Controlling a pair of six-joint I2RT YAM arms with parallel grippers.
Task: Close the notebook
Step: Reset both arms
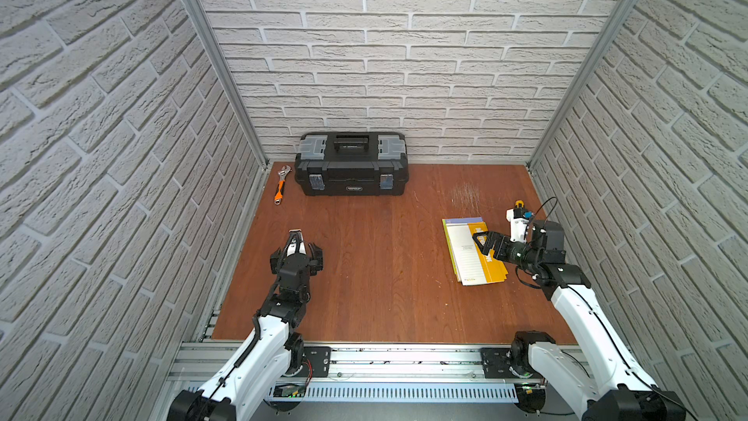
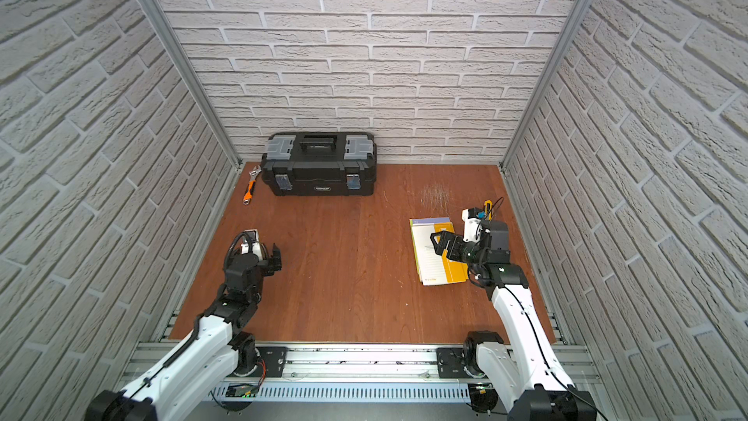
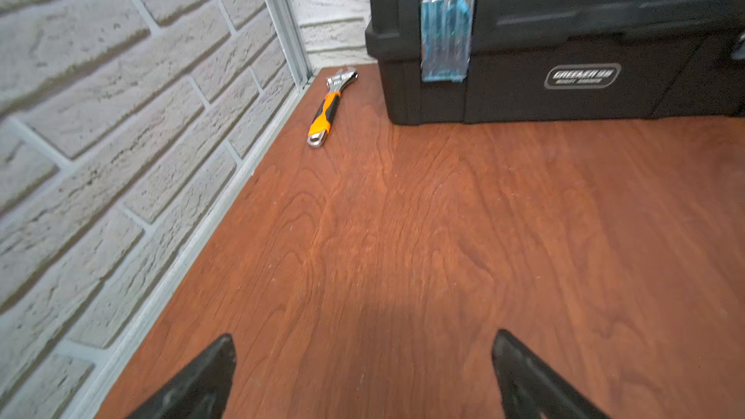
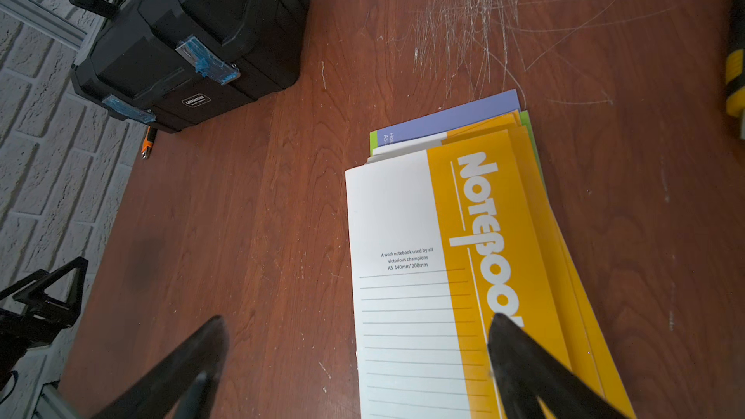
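Observation:
The notebook [image 4: 407,235] has a white and yellow cover that reads "Notebook". It lies flat with the cover facing up, on top of a fanned stack of yellow, purple and green ones, on the right of the table in both top views [image 1: 465,253] [image 2: 429,257]. My right gripper [image 4: 358,318] hovers well above it, open, one finger above the yellow band and one above bare wood; it holds nothing [image 1: 479,243] [image 2: 437,243]. My left gripper [image 3: 365,334] is open and empty over the left of the table [image 1: 297,255], far from the notebook.
A black toolbox [image 1: 351,166] stands shut against the back wall. An orange-handled wrench [image 1: 280,186] lies left of it by the side wall. A yellow and black utility knife [image 1: 519,206] lies behind the notebook, near the right arm. Brick walls enclose three sides.

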